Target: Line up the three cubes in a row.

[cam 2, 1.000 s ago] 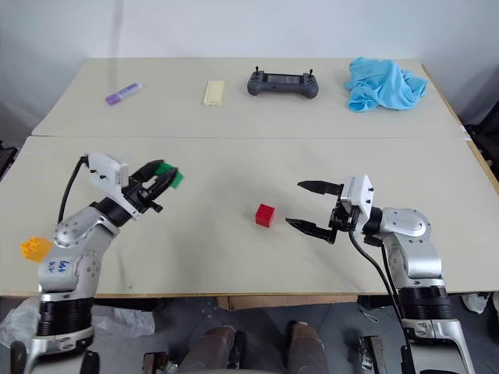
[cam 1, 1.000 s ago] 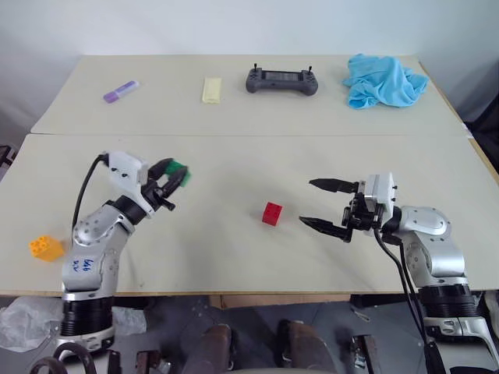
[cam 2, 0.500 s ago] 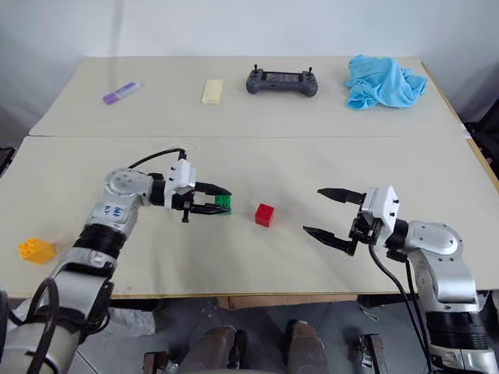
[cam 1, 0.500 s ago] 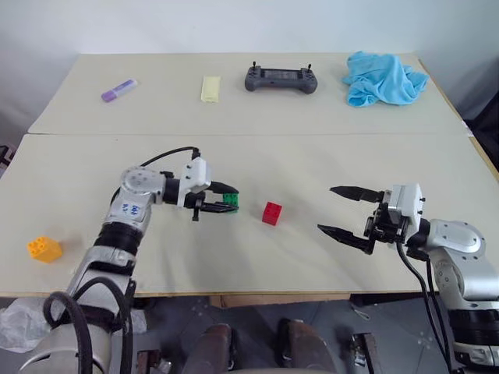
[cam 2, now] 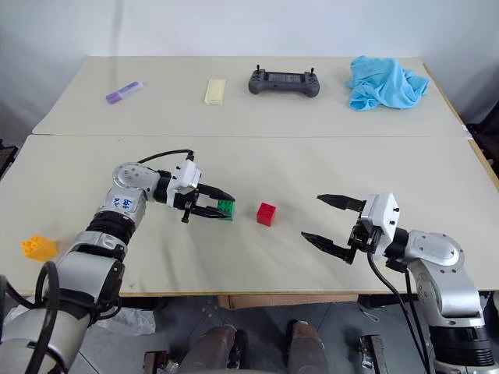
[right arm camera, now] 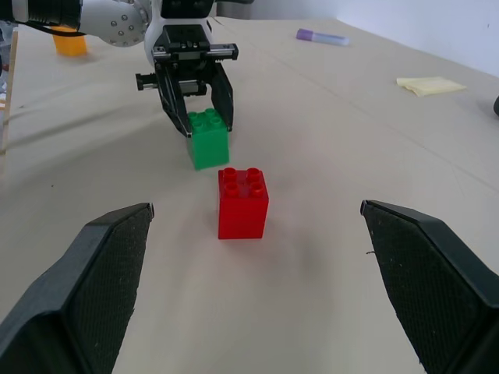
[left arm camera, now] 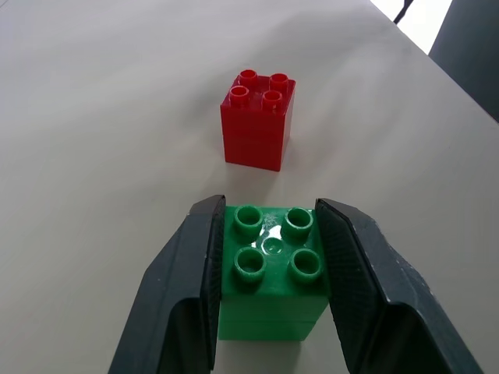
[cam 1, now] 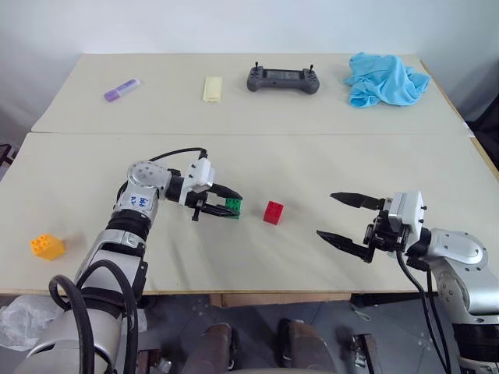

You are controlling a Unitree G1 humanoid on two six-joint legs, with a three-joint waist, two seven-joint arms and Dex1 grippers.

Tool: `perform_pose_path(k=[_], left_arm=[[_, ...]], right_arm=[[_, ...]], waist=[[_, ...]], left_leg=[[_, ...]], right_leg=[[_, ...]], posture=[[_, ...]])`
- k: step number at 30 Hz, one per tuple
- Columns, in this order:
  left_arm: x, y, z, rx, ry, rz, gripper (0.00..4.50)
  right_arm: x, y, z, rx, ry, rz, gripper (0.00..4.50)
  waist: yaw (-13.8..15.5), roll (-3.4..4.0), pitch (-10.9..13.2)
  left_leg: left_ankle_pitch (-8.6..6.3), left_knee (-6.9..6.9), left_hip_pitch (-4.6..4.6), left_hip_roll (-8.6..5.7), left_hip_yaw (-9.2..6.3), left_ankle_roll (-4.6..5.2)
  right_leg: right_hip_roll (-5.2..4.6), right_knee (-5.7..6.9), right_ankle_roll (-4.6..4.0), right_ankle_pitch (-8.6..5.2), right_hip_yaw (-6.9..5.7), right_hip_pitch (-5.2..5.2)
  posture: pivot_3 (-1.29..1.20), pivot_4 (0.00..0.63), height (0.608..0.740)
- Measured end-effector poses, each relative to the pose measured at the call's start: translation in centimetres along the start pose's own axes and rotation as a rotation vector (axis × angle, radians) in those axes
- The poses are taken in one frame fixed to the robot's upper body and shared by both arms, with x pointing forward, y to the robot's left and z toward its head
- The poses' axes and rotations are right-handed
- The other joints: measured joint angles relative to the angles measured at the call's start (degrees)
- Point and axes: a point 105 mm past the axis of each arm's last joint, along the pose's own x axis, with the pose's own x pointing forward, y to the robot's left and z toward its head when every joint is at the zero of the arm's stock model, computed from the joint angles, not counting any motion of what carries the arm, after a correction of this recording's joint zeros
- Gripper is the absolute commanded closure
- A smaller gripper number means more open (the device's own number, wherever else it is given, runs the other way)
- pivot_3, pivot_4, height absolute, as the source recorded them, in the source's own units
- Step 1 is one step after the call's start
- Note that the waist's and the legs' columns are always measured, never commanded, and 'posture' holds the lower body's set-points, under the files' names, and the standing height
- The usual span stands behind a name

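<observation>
While my left gripper [left arm camera: 269, 312] holds the green cube [left arm camera: 273, 273] tight between its fingers, low on the table just beside the red cube [left arm camera: 259, 118], I should set it flat, square to the red one and near it, then let go gently. Both cubes are small studded blocks. The orange cube [cam 1: 47, 246] lies well apart, near the table's left edge. My right gripper [cam 1: 343, 219] stands wide open and empty.

green cube [cam 1: 232, 206] beside red [cam 1: 272, 212]; orange [cam 1: 47, 246] apart.
</observation>
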Motion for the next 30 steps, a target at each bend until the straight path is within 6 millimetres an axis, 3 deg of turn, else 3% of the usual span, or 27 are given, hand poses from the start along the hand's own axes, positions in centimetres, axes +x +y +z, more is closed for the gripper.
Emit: perform_pose_path(k=[5, 6, 11, 12, 16, 20, 24, 26, 28, 30], left_arm=[[-0.1, 0.0, -0.2, -0.007, -0.011, 0.013, 3.02], [-0.1, 0.0, -0.2, -0.022, -0.013, 0.014, 2.31], [0.0, -0.5, -1.2, -0.076, 0.000, 0.015, 0.85], [-0.1, -0.4, -1.2, -0.072, -0.005, 0.030, 0.66], [-1.3, 0.3, -0.5, -0.031, -0.033, 0.106, 0.66], [-3.7, -0.1, 0.5, 0.027, -0.063, 0.191, 0.66], [-7.2, -2.3, 1.2, 0.000, -0.091, 0.354, 0.48], [-9.3, -3.5, 2.1, -0.062, -0.156, 0.516, 0.08], [-12.2, -5.9, 2.7, -0.115, -0.237, 0.811, 0.01], [-13.8, -7.4, 2.5, -0.157, -0.240, 0.954, 0.01]], right_arm=[[0.1, 0.0, 0.0, 0.003, 0.001, 0.005, 0.00], [0.2, 0.0, 0.0, 0.001, 0.000, 0.007, 0.00], [0.3, -0.1, 0.3, -0.009, -0.004, 0.019, 0.00], [0.4, -0.1, 0.4, -0.011, -0.005, 0.023, 0.00], [0.6, 0.0, 0.4, -0.011, -0.007, 0.045, 0.00], [1.3, 0.0, 0.4, -0.005, -0.022, 0.073, 0.00], [2.7, 0.0, 0.9, -0.002, -0.068, 0.110, 0.00], [3.5, 0.2, 1.1, 0.007, -0.091, 0.135, 0.00], [5.0, 0.5, 1.8, 0.011, -0.128, 0.186, 0.00], [5.3, 0.6, 2.0, 0.006, -0.133, 0.211, 0.00]], waist=[[0.0, 0.00, 0.0], [0.0, 0.00, 0.0], [0.1, -0.01, 0.0], [0.1, -0.02, 0.0], [0.0, -0.03, 0.0], [-0.3, -0.03, 0.0], [-1.6, -0.03, 0.0], [-1.6, -0.01, 0.0], [-2.4, 0.01, 0.0], [-2.1, 0.01, 0.0]], left_leg=[[0.00, 0.08, 0.00, 0.00, 0.00, 0.00], [0.00, 0.10, 0.00, 0.00, 0.00, 0.00], [-0.02, 0.18, -0.04, -0.02, -0.04, 0.03], [-0.02, 0.21, -0.07, -0.03, -0.08, 0.03], [-0.02, 0.23, -0.08, -0.05, -0.12, 0.03], [-0.02, 0.21, -0.07, 0.00, -0.16, 0.02], [-0.09, 0.20, -0.07, 0.14, -0.33, -0.11], [-0.11, 0.20, -0.06, 0.19, -0.38, -0.15], [-0.16, 0.12, 0.02, 0.25, -0.32, -0.18], [-0.16, 0.12, 0.02, 0.26, -0.37, -0.20]], right_leg=[[-0.01, 0.08, 0.00, 0.00, 0.01, 0.00], [-0.01, 0.10, 0.00, 0.00, 0.02, 0.00], [-0.04, 0.14, 0.00, 0.00, 0.01, 0.00], [-0.05, 0.14, 0.00, 0.00, -0.01, 0.00], [-0.12, 0.16, 0.00, 0.00, 0.02, 0.00], [-0.22, 0.16, -0.01, 0.00, 0.13, 0.00], [-0.27, 0.16, -0.12, -0.06, 0.47, -0.01], [-0.26, 0.18, -0.16, -0.08, 0.52, 0.00], [-0.25, 0.08, -0.16, -0.08, 0.74, 0.00], [-0.21, 0.06, -0.19, -0.10, 0.73, 0.01]], posture=[[0.00, 0.150, 0.740], [0.00, 0.150, 0.740], [0.00, 0.150, 0.740], [0.00, 0.150, 0.740], [0.00, 0.150, 0.740], [0.00, 0.150, 0.740], [0.00, 0.150, 0.740], [0.00, 0.150, 0.740], [0.00, 0.150, 0.740], [0.00, 0.150, 0.740]])
